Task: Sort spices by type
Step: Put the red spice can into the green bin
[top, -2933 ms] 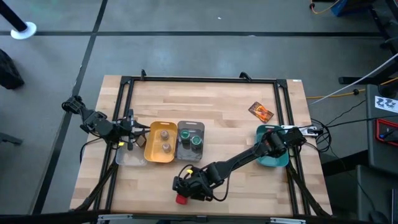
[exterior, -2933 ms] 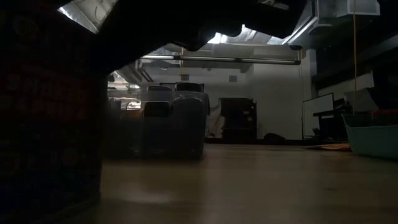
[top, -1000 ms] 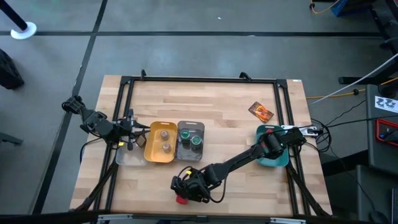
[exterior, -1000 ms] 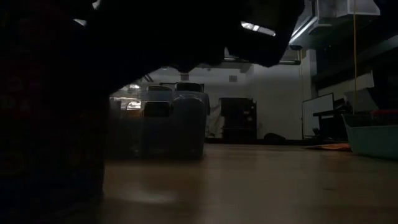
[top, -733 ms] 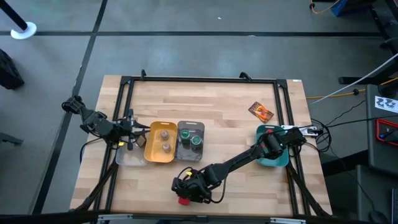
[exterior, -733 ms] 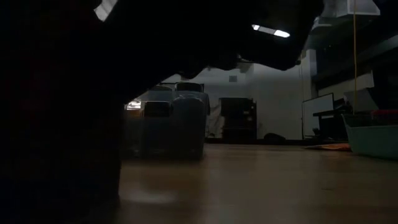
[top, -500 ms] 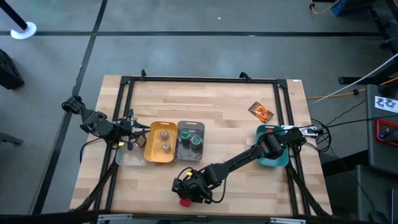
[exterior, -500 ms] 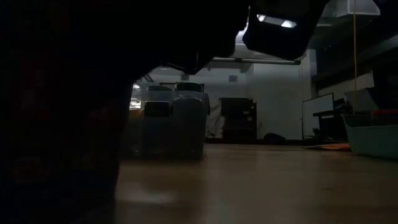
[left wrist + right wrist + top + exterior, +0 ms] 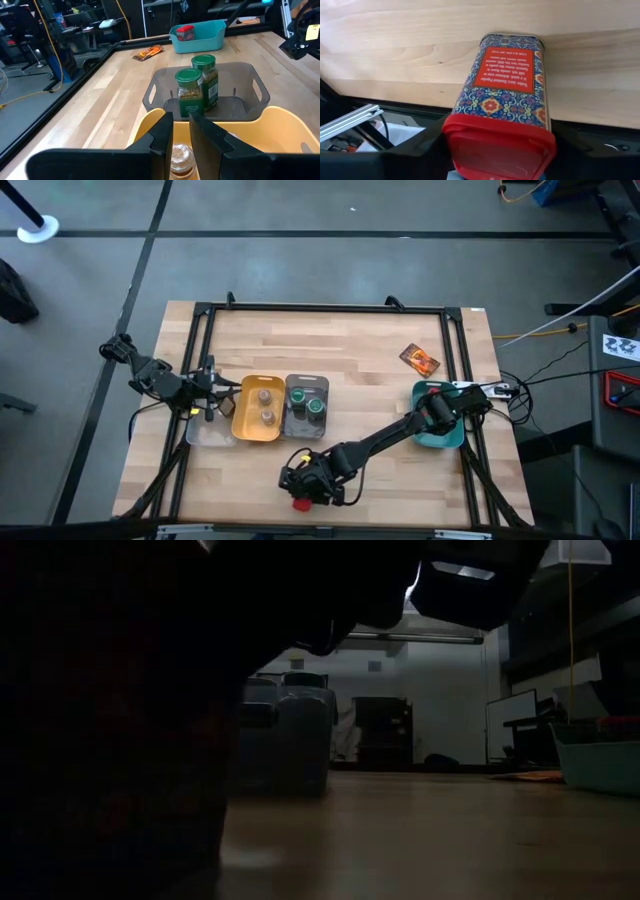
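Observation:
A red-lidded box (image 9: 507,95) with a patterned blue and red body stands upright near the table's front edge, and my right gripper (image 9: 305,488) is shut on it. A second red box (image 9: 186,33) sits in the teal tray (image 9: 437,435). Two green-lidded jars (image 9: 196,82) stand in the grey tray (image 9: 307,406). Two tan jars (image 9: 265,405) stand in the yellow tray (image 9: 240,420). An orange packet (image 9: 420,360) lies flat at the far right. My left gripper (image 9: 181,132) hovers at the yellow tray's left rim, its fingers a narrow gap apart and holding nothing. My right gripper pinches the box's red lid end (image 9: 497,145) between its two fingers (image 9: 422,150), one on each side. The fingers slant down from the table's right and lie along the box. The box's other end (image 9: 512,42) rests on the wood.
A clear tray (image 9: 208,432) sits left of the yellow one, below my left gripper. A black frame (image 9: 330,308) runs around the tabletop. Open wood lies across the far half and the near right. The low view is mostly blocked by the dark arm.
Under my right gripper the red box's visible end has crept a little toward the table's right. In the low view the dark bulk of gripper and box has spread wider. My left arm has kept still.

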{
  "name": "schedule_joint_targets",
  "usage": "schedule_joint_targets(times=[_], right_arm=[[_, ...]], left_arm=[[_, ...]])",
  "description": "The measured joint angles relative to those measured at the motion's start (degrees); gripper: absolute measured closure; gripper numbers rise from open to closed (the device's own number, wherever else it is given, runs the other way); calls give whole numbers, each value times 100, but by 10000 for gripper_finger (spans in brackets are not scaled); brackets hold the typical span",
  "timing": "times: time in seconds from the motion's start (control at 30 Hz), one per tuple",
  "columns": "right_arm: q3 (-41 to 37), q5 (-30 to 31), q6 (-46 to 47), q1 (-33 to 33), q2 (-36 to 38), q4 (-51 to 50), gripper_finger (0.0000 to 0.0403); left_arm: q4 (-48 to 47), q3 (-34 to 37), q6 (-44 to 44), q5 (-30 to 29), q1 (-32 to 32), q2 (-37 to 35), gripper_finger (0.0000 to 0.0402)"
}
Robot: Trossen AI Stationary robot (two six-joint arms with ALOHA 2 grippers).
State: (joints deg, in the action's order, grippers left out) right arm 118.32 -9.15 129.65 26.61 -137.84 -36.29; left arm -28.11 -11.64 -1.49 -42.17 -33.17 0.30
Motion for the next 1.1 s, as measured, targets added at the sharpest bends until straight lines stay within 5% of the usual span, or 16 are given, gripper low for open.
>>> schedule_joint_targets(times=[1.1], right_arm=[[-20,121,-567,0,809,-3381,178]], left_arm=[[1,0,1,0,0,2,345]])
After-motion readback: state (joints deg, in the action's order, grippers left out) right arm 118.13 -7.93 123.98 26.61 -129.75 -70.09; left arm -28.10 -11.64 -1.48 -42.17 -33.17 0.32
